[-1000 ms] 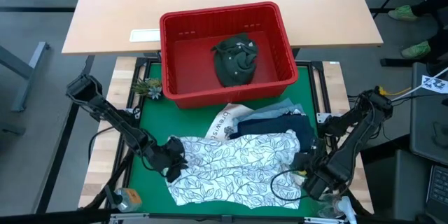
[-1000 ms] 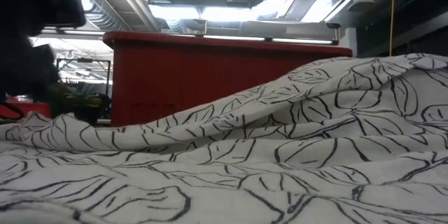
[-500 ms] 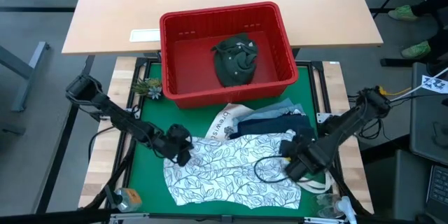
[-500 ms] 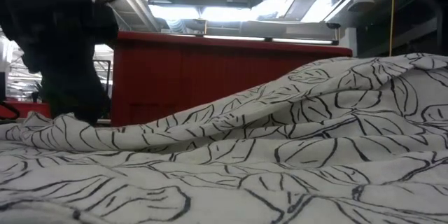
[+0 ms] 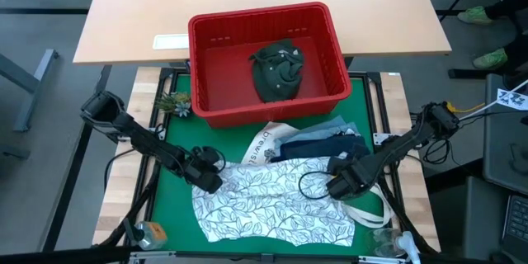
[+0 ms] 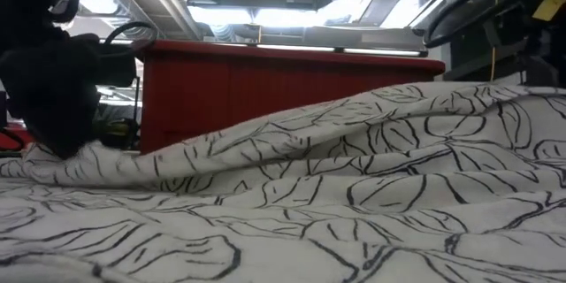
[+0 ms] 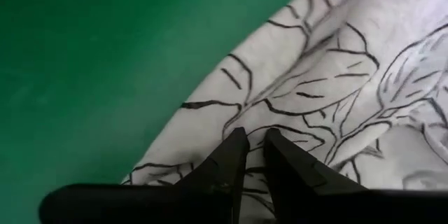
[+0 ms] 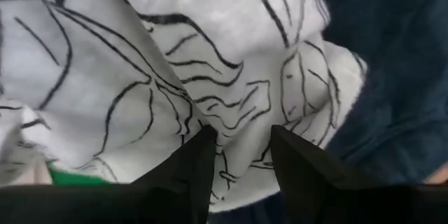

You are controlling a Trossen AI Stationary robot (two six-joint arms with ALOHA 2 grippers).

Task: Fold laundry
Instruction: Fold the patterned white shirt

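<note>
Green mat [image 5: 177, 206]: a felt-like green cover lies over the work area, framed by a dark rail, with pale wood showing at both sides.
Tan table [image 5: 124, 16]: a larger wooden top stands beyond the mat; the red slotted basket [image 5: 322, 33] sits where the two meet.
Room: the low view looks past the basket wall to ceiling ducts and bright strip lights; grey floor surrounds the tables in the high view.
Leaf-print garment [image 5: 272, 198]: white cloth with dark leaf outlines, spread on the near half of the mat, its long axis running across the table from the left arm's side to the right arm's side; its surface is rumpled into low ridges.
Navy garment [image 5: 318, 148]: crumpled just beyond the leaf print, touching it, with light blue denim [image 5: 330, 128] at its far edge.
Olive garment [image 5: 276, 70]: bunched inside the basket.
Tote bag [image 5: 262, 142]: white with dark lettering, partly under the garments by the basket's near wall.
Left gripper [image 5: 208, 180]: at the leaf print's left edge, fingers [image 7: 231, 161] drawn together and pinching a fold of that cloth.
Right gripper [image 5: 337, 186]: at the leaf print's right edge beside the navy garment, fingers [image 8: 199, 157] part open just over the cloth, not holding it.
</note>
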